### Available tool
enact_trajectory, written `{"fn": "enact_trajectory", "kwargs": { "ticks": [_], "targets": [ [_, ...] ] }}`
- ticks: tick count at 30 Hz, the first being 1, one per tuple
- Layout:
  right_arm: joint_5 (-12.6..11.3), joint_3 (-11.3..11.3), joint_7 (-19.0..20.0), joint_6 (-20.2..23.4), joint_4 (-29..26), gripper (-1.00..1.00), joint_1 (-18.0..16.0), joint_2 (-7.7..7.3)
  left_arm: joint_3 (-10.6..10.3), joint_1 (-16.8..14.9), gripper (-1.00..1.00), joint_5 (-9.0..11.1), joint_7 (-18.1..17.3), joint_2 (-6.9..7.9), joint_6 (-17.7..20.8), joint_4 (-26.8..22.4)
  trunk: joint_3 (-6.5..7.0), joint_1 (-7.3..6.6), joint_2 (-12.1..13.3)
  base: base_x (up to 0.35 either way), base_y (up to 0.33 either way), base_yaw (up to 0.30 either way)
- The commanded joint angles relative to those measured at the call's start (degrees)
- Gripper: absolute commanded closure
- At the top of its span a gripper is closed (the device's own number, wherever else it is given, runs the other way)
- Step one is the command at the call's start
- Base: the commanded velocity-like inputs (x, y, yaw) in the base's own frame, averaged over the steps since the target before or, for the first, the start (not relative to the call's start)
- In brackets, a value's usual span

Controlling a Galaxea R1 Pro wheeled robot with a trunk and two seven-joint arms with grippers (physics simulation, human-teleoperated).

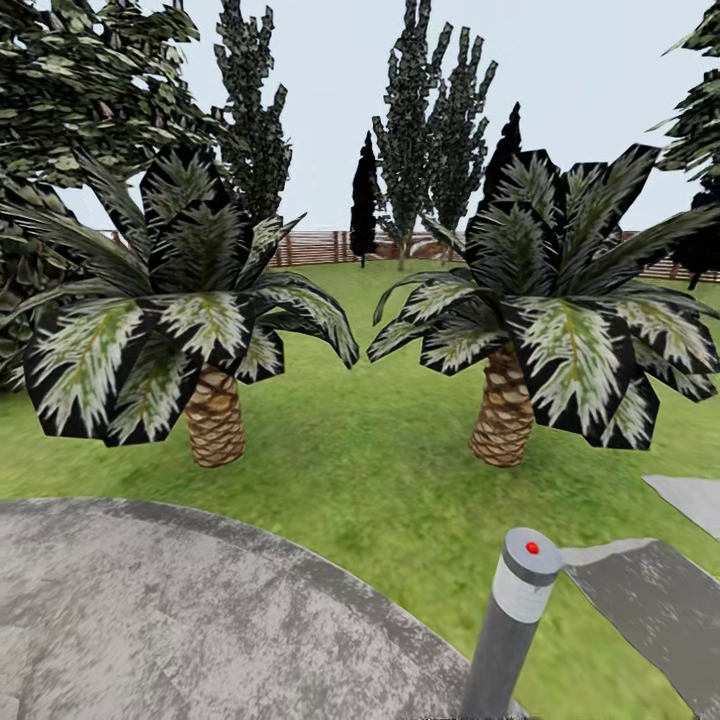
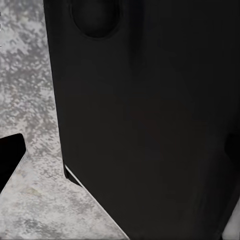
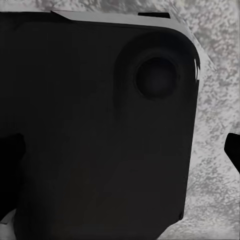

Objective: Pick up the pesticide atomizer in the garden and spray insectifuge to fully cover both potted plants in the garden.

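Facing two palms (image 1: 200,330) beyond the patio (image 1: 150,610), I am finding nothing sprayed yet; either claw's state I cannot tell.

A big black smooth robot body part (image 2: 150,125) with a round dent at one corner. Another black part (image 3: 95,130) has rounded corners and a round dent too.

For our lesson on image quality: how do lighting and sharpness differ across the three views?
Head view: even daylight, soft textures on the palms and lawn, faint shade under trunks, no glare. Both wrist views: a near, dark robot body blocks much; mottled grey patio looks blurry.
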Motion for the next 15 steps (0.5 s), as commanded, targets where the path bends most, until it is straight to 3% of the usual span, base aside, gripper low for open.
{"fn": "enact_trajectory", "kwargs": {
  "ticks": [1,11,15],
  "targets": [
    [0.00,0.00,0.01,0.01,-0.02,-1.00,-0.03,0.01,-0.04,-0.02,-1.00,0.05,-0.01,0.05,0.07,-0.10,-0.04,0.00,-0.02,0.000,0.000,-0.265],
    [0.04,0.00,-0.16,-0.16,-0.07,-1.00,-0.03,-0.29,-0.21,-0.18,-1.00,-0.13,-0.11,0.77,-6.48,-3.41,-0.04,0.00,-0.02,0.000,0.000,-0.266],
    [0.08,0.00,-0.17,-1.28,-1.60,-1.00,-0.03,-1.60,-0.21,-0.42,-1.00,-0.30,-0.17,0.95,-8.63,-3.50,-0.04,0.00,-0.02,0.000,0.000,-0.266]
  ]
}}
